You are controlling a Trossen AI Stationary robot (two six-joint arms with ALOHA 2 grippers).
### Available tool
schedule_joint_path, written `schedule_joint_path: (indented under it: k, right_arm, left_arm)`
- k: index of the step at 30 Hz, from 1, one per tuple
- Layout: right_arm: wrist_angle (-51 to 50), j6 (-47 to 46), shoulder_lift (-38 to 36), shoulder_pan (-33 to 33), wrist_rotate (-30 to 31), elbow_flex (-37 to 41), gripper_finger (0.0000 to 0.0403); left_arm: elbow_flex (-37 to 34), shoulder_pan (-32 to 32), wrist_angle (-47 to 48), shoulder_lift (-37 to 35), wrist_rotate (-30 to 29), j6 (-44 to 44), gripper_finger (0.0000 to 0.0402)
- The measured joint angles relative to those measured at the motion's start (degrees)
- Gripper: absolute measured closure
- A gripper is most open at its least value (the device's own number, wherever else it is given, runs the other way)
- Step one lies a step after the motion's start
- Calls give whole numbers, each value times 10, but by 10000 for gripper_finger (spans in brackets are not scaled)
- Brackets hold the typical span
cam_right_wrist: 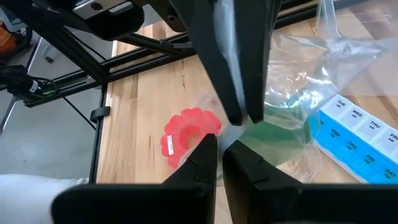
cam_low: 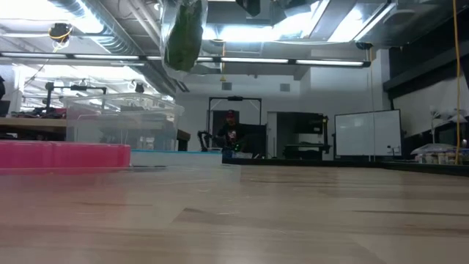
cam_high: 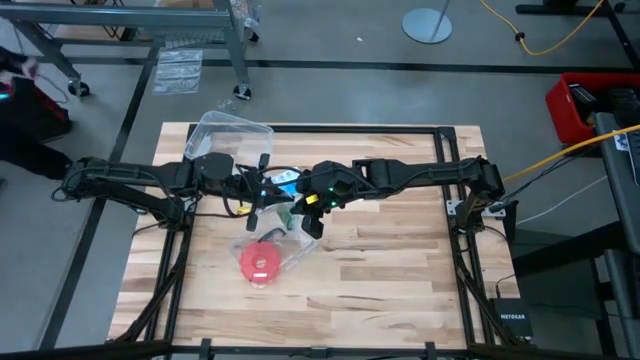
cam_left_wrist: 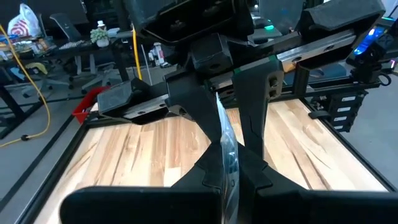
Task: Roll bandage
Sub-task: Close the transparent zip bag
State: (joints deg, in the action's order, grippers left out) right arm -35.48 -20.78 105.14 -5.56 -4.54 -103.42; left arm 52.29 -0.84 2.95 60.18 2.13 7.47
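The dark green bandage (cam_right_wrist: 273, 134) is a bundle inside a clear plastic bag (cam_right_wrist: 298, 81). In the low view the bandage (cam_low: 183, 33) hangs in the bag high above the table. My left gripper (cam_high: 258, 205) and my right gripper (cam_high: 308, 215) meet over the table's middle, both shut on the bag's film. A red round disc (cam_high: 262, 263) lies on the table just below them, toward the near edge. My left gripper pinches a thin edge of the bag's clear film (cam_left_wrist: 227, 155) between its two fingers; the film stands edge-on in the narrow gap. The bag is lifted, with the bandage hanging inside it. My right gripper pinches the bag's film (cam_right_wrist: 229, 134) between its two fingers, right beside the left gripper's fingers (cam_right_wrist: 214, 68), which come at it from the opposite side. One layer or several, I cannot tell. The bag's green-filled part hangs beside the hold.
A blue-and-white pill box (cam_right_wrist: 354, 140) lies beside the bag. An open clear container (cam_high: 230, 135) stands at the far left. The black frame rails (cam_high: 455, 230) border the wooden table, which shows bare wood at the near right (cam_high: 400, 280).
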Motion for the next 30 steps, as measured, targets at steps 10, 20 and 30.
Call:
schedule_joint_path:
  k: [10,20,30]
  right_arm:
    - [17,16,1,-1,-19,1,337]
    - [23,16,2,-2,-18,2,267]
    - [54,17,2,-1,-3,1,295]
  left_arm:
    - [2,0,19,-7,-4,-5,401]
    - [2,0,43,-38,-8,-1,401]
    - [2,9,72,-39,-2,-17,401]
